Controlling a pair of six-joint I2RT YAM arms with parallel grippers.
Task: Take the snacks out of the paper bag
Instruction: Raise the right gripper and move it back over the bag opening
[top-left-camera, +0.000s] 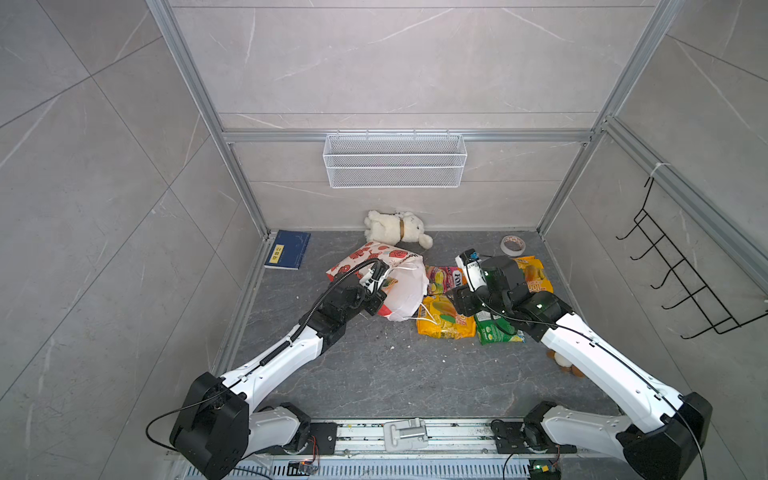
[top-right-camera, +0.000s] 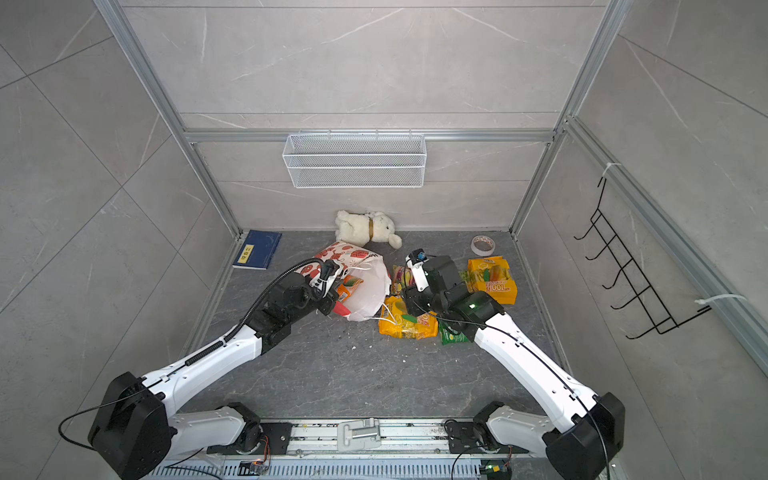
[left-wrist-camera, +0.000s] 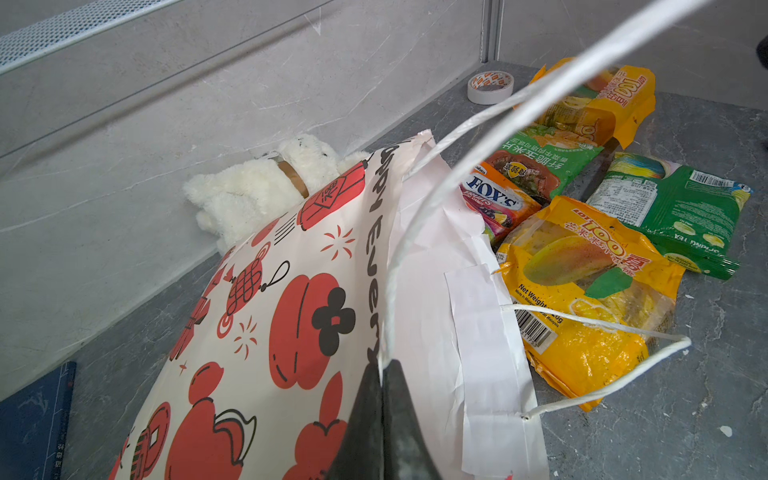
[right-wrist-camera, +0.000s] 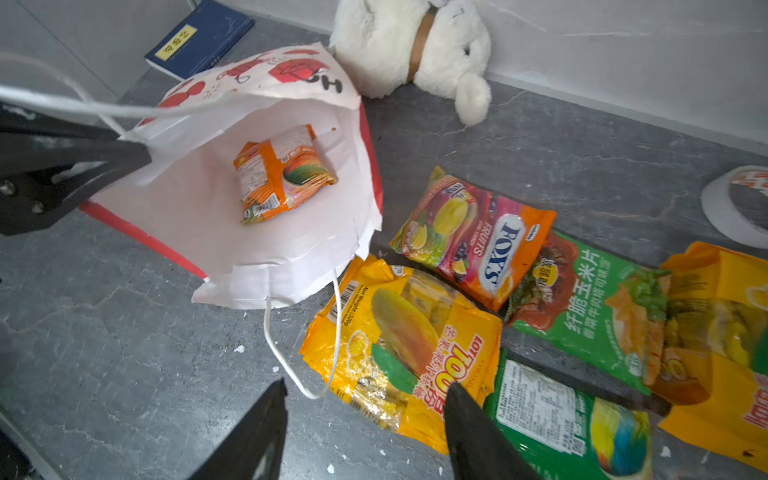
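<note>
We see a dark grey marbled bench (top-left-camera: 374, 374) and pale grey tiled walls (top-left-camera: 395, 83). In both top views the right arm (top-left-camera: 582, 345) hides some packets. The left jaws pinch the rim of the white red-printed paper gift bag (right-wrist-camera: 216, 232); 1 orange foil packet (right-wrist-camera: 282, 174) lies inside. The right jaws stand apart, empty, above 5 loose foil packets (right-wrist-camera: 407, 345).

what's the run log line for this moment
left fingers: shut on paper bag rim | right fingers: open over yellow packet | in bag: one orange packet | out: five packets
</note>
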